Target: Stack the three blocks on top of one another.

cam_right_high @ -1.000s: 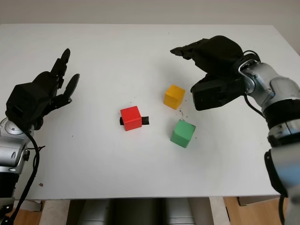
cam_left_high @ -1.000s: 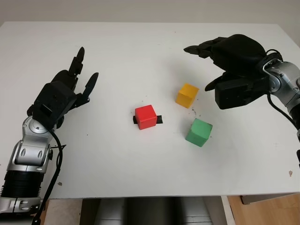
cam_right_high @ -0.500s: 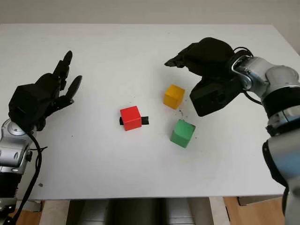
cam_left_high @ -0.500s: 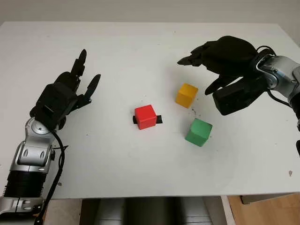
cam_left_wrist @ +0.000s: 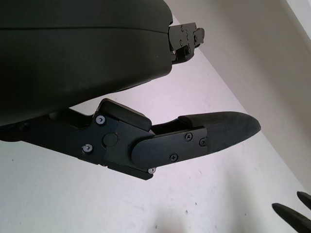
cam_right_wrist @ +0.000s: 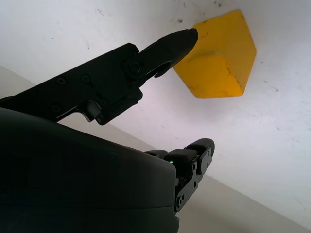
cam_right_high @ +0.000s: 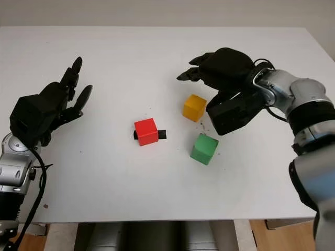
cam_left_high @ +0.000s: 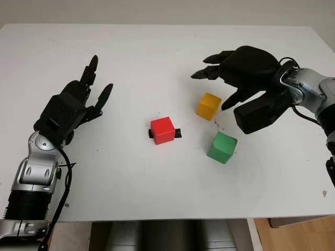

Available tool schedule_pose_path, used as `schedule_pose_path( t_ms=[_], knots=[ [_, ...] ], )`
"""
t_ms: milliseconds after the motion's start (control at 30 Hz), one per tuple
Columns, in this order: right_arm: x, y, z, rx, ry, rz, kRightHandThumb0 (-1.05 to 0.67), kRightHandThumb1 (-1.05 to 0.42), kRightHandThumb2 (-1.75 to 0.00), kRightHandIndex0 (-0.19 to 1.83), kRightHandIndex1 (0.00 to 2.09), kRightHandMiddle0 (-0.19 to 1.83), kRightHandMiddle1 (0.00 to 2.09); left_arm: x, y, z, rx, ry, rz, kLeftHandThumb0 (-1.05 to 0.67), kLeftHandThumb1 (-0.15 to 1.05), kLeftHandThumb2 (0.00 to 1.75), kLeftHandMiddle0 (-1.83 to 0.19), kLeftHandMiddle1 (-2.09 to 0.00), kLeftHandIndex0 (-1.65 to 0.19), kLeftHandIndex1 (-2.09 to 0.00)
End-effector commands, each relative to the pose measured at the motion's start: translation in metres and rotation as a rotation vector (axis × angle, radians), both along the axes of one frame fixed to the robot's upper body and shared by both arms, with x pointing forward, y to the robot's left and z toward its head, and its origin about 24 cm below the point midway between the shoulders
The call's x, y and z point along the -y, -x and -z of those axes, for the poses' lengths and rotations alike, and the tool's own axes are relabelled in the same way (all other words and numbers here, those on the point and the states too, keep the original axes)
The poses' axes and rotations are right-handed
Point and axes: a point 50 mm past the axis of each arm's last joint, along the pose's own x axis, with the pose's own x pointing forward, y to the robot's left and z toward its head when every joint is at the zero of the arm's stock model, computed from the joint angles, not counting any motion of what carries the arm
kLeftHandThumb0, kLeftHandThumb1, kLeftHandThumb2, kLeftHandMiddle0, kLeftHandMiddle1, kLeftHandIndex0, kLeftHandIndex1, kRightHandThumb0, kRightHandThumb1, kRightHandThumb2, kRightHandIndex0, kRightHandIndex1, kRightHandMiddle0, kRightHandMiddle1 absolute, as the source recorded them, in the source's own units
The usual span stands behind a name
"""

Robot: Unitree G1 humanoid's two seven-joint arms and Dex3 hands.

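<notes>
Yellow block (cam_left_high: 208, 106) beneath open right hand (cam_left_high: 246, 73)

Three blocks lie on the table (cam_left_high: 157, 209), apart from one another. The centre block (cam_left_high: 163, 129) sits near the table's middle, on a small strip of tape (cam_left_high: 178, 134) that sticks out at its sides. The rear block (cam_left_high: 209, 106) lies to its right and farther back; the front block (cam_left_high: 222, 147) lies nearer than that one and slightly more to the right. The right hand (cam_left_high: 238, 68), open, is above the table, just right of and behind the rear block. The left hand (cam_left_high: 73, 107), open, is well to the left of the blocks.
</notes>
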Motion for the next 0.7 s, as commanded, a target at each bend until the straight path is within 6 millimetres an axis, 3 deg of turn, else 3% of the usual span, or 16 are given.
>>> schedule_pose_path(
  t_ms=[0,200,400,600,667],
  knots=[
    [-0.003,0.0,0.007,0.007,0.009,-0.014,-0.59,-0.8,-0.05,0.14,0.05,0.48,0.15,-0.001,0.001,-0.004,0.019,-0.008,0.005,-0.86,1.05,0.64,0.19,-0.02,0.17,-0.05],
    [-0.004,0.0,0.016,-0.001,0.01,-0.017,-0.6,-0.79,-0.05,0.12,0.05,0.55,0.17,-0.002,0.004,-0.004,0.023,-0.031,0.016,-0.84,1.05,0.65,0.19,-0.04,0.16,-0.06],
    [-0.003,0.0,0.022,-0.017,0.012,-0.019,-0.57,-0.78,-0.05,0.13,0.05,0.59,0.17,-0.001,0.005,-0.004,0.025,-0.009,0.009,-0.84,1.05,0.63,0.03,-0.1,0.14,-0.06],
    [-0.002,0.0,0.025,-0.031,0.022,-0.009,-0.56,-0.79,-0.05,0.13,0.05,0.61,0.16,0.0,0.004,0.0,0.018,-0.03,0.004,-0.83,1.05,0.64,0.0,-0.09,0.16,-0.05],
    [-0.002,0.0,0.026,-0.032,0.026,-0.011,-0.56,-0.78,-0.05,0.14,0.06,0.64,0.16,0.0,0.004,0.0,0.014,-0.031,0.007,-0.84,1.05,0.63,0.08,-0.04,0.16,-0.05]
  ],
)
